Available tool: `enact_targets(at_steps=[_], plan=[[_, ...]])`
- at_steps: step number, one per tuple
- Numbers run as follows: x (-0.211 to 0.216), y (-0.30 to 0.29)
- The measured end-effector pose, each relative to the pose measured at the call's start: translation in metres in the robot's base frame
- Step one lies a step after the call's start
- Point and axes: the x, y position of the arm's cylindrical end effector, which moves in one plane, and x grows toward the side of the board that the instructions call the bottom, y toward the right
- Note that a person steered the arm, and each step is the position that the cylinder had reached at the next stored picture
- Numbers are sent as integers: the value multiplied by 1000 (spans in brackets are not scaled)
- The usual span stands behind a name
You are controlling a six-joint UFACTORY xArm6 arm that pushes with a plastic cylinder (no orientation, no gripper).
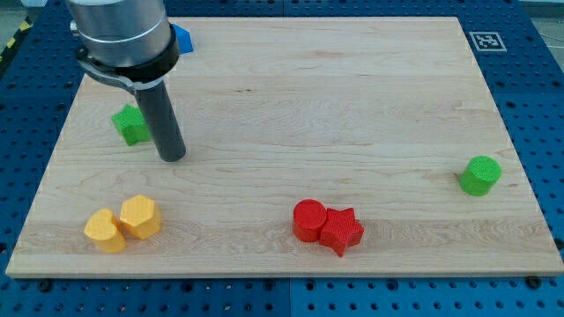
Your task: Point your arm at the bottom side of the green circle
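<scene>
Rod and blocks share a pale wooden desk (pixel 291 88) in the one camera view. My tip (pixel 171 157) rests on the wood at the far left, just right of a green star-like block (pixel 130 124) and apart from it; this tool is a plain rod with nothing to open or close, and it holds nothing. The green circle (pixel 480 175) stands at the right, close to the desk's right edge and well apart from my tip. Its near side faces bare wood, so I judge a long sweep rightward is called for, ending just nearer than that block. A red circle (pixel 309 220) touching a red star (pixel 341 231) sits near the middle of the near edge; a path kept farther back should clear them. Two yellow blocks (pixel 122 224) touch each other near left, and a blue block (pixel 181 37) peeks out behind the arm.
</scene>
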Motion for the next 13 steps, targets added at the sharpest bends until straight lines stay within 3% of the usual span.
enact_targets(at_steps=[9, 13], plan=[[-10, 100], [-9, 197]])
